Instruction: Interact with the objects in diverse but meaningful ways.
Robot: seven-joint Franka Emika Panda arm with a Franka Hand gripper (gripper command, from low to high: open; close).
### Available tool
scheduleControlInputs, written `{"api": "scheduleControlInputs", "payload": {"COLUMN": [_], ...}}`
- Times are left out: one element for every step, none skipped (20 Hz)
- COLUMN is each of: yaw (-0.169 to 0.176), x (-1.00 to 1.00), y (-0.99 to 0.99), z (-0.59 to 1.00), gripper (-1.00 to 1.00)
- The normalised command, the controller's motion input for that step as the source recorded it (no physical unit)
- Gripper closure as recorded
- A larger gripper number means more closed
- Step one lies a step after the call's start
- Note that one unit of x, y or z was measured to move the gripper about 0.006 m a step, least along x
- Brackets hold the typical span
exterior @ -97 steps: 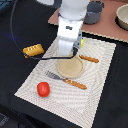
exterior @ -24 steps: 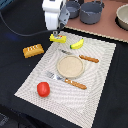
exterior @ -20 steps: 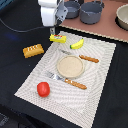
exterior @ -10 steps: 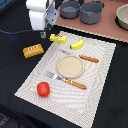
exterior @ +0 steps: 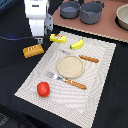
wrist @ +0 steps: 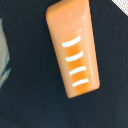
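The gripper [exterior: 38, 38] hangs above the bread loaf [exterior: 33, 50], apparently positioned for a downward grasp. Its fingers are not visible in either view, so its opening cannot be told; it holds nothing that can be seen. The wrist view shows the loaf [wrist: 73, 49] alone on the dark tabletop [exterior: 15, 70], unobstructed, with 4 white score marks.

Beyond the loaf, the yellow block [exterior: 58, 37] and banana [exterior: 77, 44] lie near the far edge of the striped placemat [exterior: 95, 85]. The plate [exterior: 69, 66] sits centrally, cutlery alongside. The tomato [exterior: 43, 89] rests at the near corner.

Compared with 4.8 s ago, the arm has left the plate and moved toward the exterior view's left; objects appear unmoved.
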Motion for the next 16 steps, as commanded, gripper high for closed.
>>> {"api": "scheduleControlInputs", "payload": {"yaw": [0.070,0.059,0.055,0.058,0.056,0.021,0.020,0.033,0.043,0.043,0.044,0.044,0.047,0.051,0.051,0.046], "x": [-0.66,-0.71,-0.71,-0.69,-0.64,-0.45,-0.44,-0.38,-0.38,-0.41,-0.42,-0.44,-0.42,-0.41,-0.40,-0.38], "y": [-0.37,-0.36,-0.35,-0.34,-0.32,-0.24,-0.13,-0.13,-0.13,-0.07,-0.06,-0.04,-0.02,-0.01,-0.02,-0.01], "z": [-0.40,-0.44,-0.43,-0.41,-0.36,-0.27,-0.30,-0.30,-0.34,-0.37,-0.39,-0.39,-0.39,-0.39,-0.36,-0.35], "gripper": [-1.00,-1.00,-1.00,-1.00,-1.00,-1.00,-1.00,-1.00,-1.00,-1.00,-1.00,-1.00,-1.00,-1.00,-1.00,-1.00]}}
